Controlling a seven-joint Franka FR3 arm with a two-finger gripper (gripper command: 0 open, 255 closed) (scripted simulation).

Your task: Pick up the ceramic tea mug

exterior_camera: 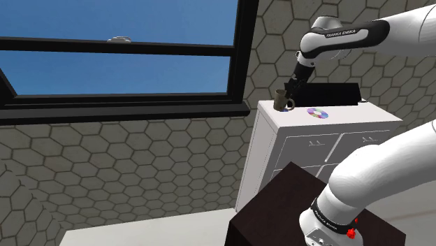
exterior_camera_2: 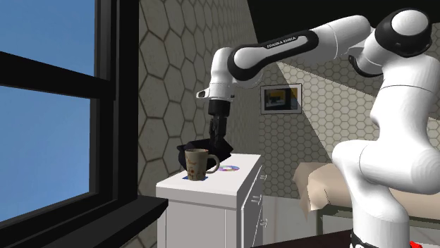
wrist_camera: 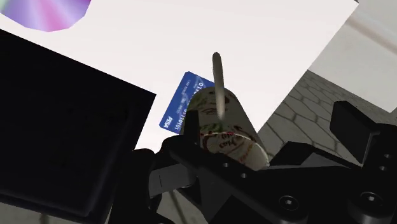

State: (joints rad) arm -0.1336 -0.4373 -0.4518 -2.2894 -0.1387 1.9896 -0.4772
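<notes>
**Mug at the corner, gripper just beside it**

The mug (exterior_camera_2: 199,164) stands upright at the worktop (exterior_camera: 349,112) corner nearest the window (exterior_camera: 119,42). It is pale, with some writing on its side, and its handle (wrist_camera: 217,83) is turned in toward the middle of the worktop. Its base rests on a blue card (wrist_camera: 181,105) lying flat on the surface. By the look of it, the mug has not left the worktop yet.

The gripper (exterior_camera: 291,89) hangs just beside the mug, down at rim level. From here I cannot tell whether it has closed on the mug or only sits beside it.

Further in from the corner, just beside the mug, lies a shiny disc (exterior_camera: 318,112). Behind both, along the wall edge, a black slab (exterior_camera: 335,92) lies close to the gripper.

What worries me is that corner. The mug has worktop edges close on two sides, and the smooth card under it may let it slide. If the grip lands off-centre, a sideways nudge could carry the mug over the edge. A hold on the rim alone could also let the mug swing or slip as it rises, with the handle pulling it round. The slab is close enough that a careless lift could clip it.
</notes>
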